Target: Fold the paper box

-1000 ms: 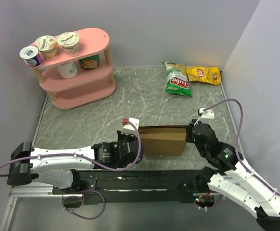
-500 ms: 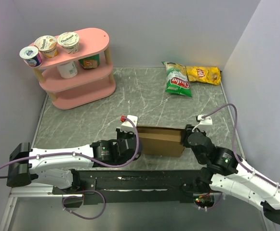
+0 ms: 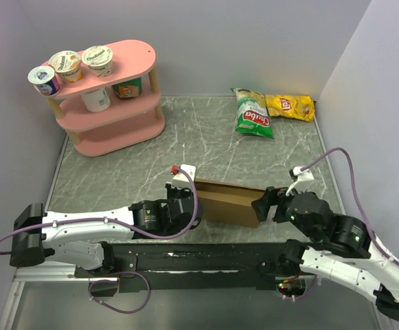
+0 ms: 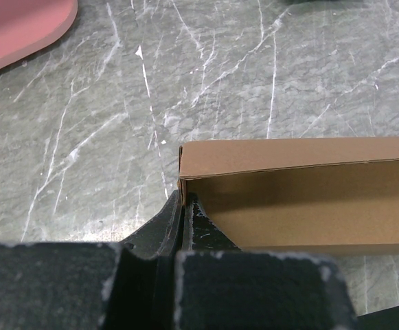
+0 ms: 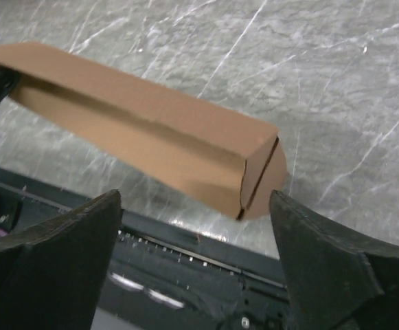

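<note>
Paper box (image 3: 230,201): plain brown cardboard, already drawn up into a long shallow tray. Lying close to the near edge of the surface (image 3: 206,137), about midway between its left and right edges and slightly askew to that edge.

Left pincer (image 4: 183,203) clenched on the thin wall at the box's left end, nipping the card between its fingers. Right pincer (image 5: 194,199) spread wide, straddling the right end without touching, grasping nothing.

Likely very light and fairly stiff along the panels, yet weak at the creases. Prone to slide on the smooth marbled surface and to swing about the one held end. Best taken by a wall edge or flap edge, close to a corner, never squeezed across the hollow. Rounded tab at the right end untucked, probably springy.
</note>
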Controlling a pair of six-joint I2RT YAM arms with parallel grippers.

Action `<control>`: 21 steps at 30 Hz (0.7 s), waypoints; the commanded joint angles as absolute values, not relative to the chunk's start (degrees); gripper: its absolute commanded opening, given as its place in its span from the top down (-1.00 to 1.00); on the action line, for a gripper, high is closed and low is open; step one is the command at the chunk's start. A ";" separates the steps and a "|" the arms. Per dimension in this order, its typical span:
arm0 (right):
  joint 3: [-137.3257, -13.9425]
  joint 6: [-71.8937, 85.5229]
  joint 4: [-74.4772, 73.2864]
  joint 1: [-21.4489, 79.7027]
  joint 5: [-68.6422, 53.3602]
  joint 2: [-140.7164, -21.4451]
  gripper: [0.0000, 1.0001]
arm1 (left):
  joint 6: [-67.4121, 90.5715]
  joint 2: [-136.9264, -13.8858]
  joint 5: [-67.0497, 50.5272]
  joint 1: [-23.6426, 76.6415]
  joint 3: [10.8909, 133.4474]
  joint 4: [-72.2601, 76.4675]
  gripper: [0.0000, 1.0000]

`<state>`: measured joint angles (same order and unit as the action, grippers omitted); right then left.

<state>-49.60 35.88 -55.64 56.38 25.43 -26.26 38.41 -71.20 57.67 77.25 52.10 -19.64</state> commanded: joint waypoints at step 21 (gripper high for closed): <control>-56.43 31.29 -40.00 36.40 12.13 -35.94 -0.88 | 38.23 -74.89 44.91 77.34 49.04 -25.66 0.98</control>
